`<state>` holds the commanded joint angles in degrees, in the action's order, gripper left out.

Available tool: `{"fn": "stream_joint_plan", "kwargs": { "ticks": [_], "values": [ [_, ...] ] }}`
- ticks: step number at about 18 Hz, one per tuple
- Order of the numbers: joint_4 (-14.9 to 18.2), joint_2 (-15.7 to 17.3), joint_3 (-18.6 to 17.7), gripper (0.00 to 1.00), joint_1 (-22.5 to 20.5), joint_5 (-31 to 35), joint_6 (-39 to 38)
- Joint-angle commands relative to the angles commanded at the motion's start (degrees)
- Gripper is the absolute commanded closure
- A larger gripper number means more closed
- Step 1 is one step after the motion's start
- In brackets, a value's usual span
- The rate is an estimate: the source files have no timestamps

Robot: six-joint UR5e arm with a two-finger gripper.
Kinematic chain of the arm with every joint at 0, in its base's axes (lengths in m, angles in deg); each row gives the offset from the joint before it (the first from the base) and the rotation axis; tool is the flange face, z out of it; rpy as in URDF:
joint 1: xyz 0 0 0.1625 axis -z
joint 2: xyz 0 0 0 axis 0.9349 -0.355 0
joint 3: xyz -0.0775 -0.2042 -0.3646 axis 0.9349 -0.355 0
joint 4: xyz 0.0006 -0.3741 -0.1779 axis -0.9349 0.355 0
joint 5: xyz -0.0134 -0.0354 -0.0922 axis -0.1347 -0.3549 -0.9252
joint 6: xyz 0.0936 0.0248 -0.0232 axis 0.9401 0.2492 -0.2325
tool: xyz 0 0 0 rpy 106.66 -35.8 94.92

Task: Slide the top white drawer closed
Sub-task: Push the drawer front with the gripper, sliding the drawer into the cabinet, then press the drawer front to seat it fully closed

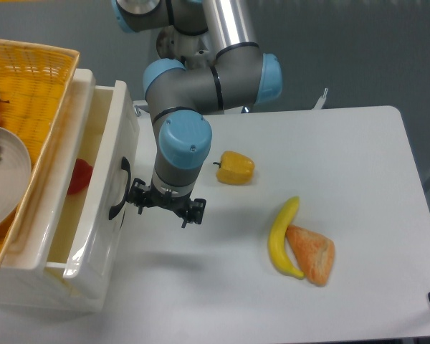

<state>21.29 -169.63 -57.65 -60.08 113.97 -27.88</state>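
Here, at left of frame, the top white drawer (107, 208) stands partly open, black handle (117, 189) facing right. The pincer (165, 209) sits just right of that handle, low over the white counter (358, 165); its fingers stand wide open. Red item (79, 176) inside the drawer. Yellow pepper (236, 168) centre; banana (282, 237) touching bread wedge (312, 254) lower right. Yellow wicker basket (29, 93) upper left.

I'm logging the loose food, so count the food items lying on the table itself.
3: a yellow bell pepper beside the arm, a banana farther right, and a piece of bread touching the banana. More may hide behind the arm.
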Motion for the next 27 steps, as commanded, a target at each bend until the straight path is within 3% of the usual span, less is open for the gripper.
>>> {"fn": "stream_joint_plan", "kwargs": {
  "ticks": [27],
  "values": [
    [-0.2, 0.4, 0.0, 0.00, 3.0, 0.3, -1.4]
  ]
}}
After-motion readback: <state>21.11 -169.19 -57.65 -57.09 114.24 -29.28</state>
